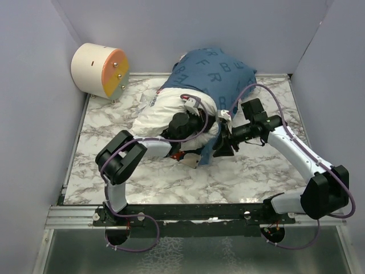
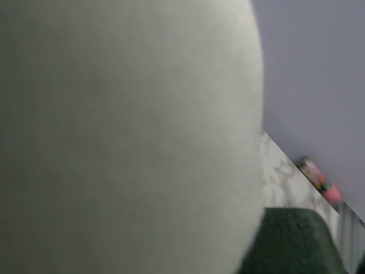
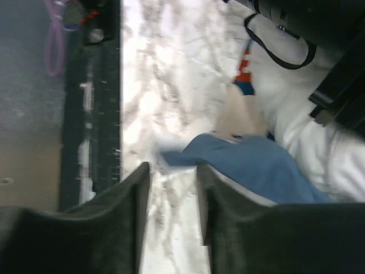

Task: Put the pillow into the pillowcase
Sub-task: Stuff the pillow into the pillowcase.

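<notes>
The right claw (image 3: 171, 188) has its fingers a little apart with nothing between them; bare marble table (image 3: 171, 85) shows through the gap, and the loose blue hem of the pillowcase (image 3: 251, 162) lies just beside one finger, not gripped. The left claw (image 1: 181, 153) is pressed into the top of the pillow (image 1: 165, 111) near the case mouth; its wrist view is filled by white pillow fabric, and it reads as shut, though on what I cannot tell.

The pillow lies in the middle of the table, its far end inside the pillowcase, which is bunched toward the far edge near the back wall; the near half is still bare.

Risks, as I judge them: with the hem free, the case mouth may slump or slide toward the far edge as the pillow is pushed, so the pillow shoves the case along instead of entering it. The left arm's cable, draped over the pillow, could snag in the fabric.

From above, the left arm folds sharply, elbow toward the near-left corner, forearm reaching over the pillow. The right arm stretches from the near-right corner, wrist level, pointing at the hem.
</notes>
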You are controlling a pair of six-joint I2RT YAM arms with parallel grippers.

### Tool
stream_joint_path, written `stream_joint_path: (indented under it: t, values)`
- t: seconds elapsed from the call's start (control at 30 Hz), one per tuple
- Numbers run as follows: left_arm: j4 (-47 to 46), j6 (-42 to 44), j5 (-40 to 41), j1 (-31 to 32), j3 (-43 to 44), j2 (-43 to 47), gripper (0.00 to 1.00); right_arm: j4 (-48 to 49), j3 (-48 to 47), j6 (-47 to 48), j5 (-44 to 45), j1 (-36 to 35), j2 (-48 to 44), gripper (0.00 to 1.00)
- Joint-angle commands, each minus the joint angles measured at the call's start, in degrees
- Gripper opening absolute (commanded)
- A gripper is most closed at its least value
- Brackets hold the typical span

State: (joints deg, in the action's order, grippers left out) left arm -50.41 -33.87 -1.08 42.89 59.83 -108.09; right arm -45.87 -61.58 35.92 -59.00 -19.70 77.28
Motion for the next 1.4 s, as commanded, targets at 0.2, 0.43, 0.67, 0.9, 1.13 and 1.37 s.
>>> stream_joint_path:
  t: [0.2,0.43,0.67,0.9,1.13,1.37]
  values:
    - [3.1,-4.0,-19.6,-2.3,-26.3,15.2,0.50,-6.3,-6.3,-1.4,-0.8,-1.3,-11.3,0.75]
    - [27.2,1.1,-11.8,-2.3,-31.1,37.5,0.73,3.7,-14.7,-9.6,9.2,-1.2,-10.0,0.85]
    - [46.2,0.1,-9.2,-2.4,-30.9,54.2,0.78,7.2,-29.1,-15.4,18.2,-3.9,5.0,0.68]
    - [56.3,-1.7,-1.7,-2.9,-24.5,66.3,0.86,6.1,-38.7,-14.9,33.5,-12.4,15.2,0.68]
    - [61.7,2.6,-2.5,-8.1,-9.6,53.9,0.90,6.7,-41.4,-14.0,43.7,-14.1,21.8,0.58]
    - [56.8,2.4,-9.1,-17.0,-8.0,42.2,0.90,6.7,-40.1,-12.9,46.5,-14.1,23.6,0.49]
